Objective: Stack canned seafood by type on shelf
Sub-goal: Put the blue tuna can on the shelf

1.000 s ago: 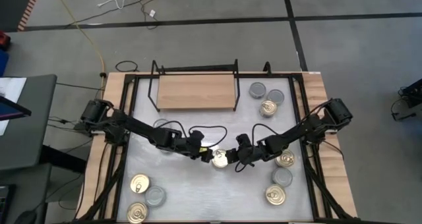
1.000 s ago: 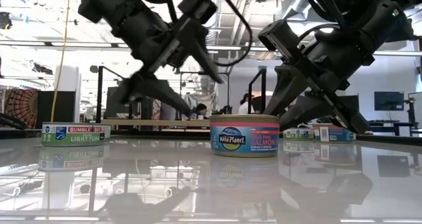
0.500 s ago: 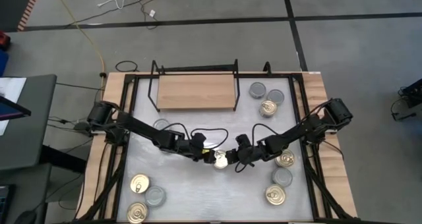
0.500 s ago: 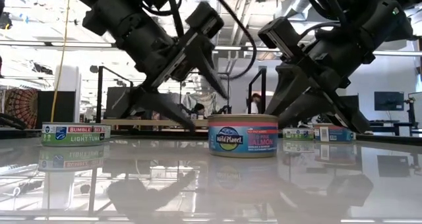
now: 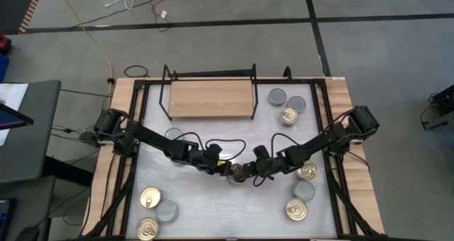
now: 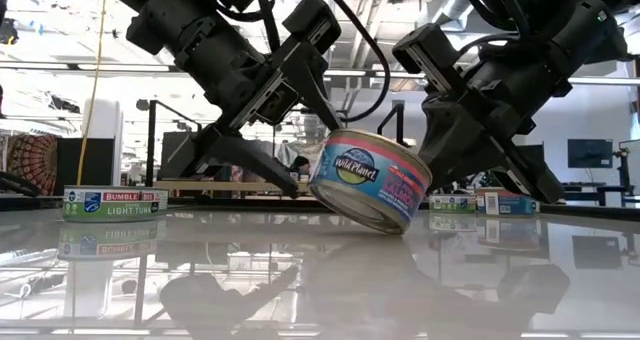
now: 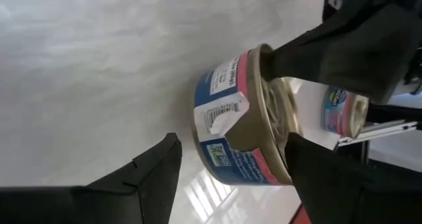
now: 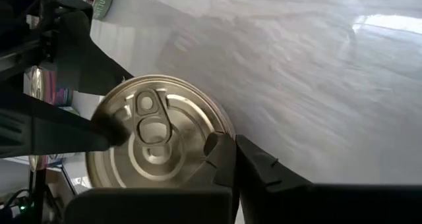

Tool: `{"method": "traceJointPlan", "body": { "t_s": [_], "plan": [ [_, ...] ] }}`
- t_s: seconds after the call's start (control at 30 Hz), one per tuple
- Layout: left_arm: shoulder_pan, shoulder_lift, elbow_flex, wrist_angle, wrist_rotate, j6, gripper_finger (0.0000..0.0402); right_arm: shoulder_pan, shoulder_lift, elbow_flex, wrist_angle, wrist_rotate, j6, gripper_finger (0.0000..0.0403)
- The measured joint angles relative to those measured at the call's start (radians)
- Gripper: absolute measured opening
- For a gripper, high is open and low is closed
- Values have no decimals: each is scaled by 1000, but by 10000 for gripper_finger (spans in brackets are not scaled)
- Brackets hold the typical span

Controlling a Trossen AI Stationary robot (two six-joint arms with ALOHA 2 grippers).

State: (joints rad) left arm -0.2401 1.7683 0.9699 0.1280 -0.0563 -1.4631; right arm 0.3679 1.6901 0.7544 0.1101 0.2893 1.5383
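Wild Planet salmon can (image 6: 369, 178) sits tilted at the table's (image 5: 213, 205) middle, one edge lifted, between both grippers. Left gripper (image 6: 283, 148) has fingers spread around it from the left. Right gripper (image 6: 455, 155), fingers pressed together, pinches its right rim. At the far end stands the shelf (image 5: 211, 99).

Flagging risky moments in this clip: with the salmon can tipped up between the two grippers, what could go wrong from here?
1. The salmon can is tilted, one edge on the table; it may roll or flop over.
2. The right gripper is shut at the can's rim, not around it, so it can slip off.
3. The left gripper is open around the can with one finger across its lid, close to the right gripper; the two could collide.
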Motion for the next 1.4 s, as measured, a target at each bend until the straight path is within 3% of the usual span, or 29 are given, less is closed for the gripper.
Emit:
{"method": "traceJointPlan", "body": {
  "t_s": [0.83, 1.17, 1.4],
  "plan": [
    [-18, 1, 0, 59, -23, -82, 259, -1, 1, -1, 1, 3, -29, 27],
    [-29, 2, -71, 230, -26, -157, 259, -1, 1, -2, -1, 8, -31, 27],
    [-41, 2, -82, 233, -46, -195, 259, -1, 1, -2, 0, 26, -45, 27]
  ]
}}
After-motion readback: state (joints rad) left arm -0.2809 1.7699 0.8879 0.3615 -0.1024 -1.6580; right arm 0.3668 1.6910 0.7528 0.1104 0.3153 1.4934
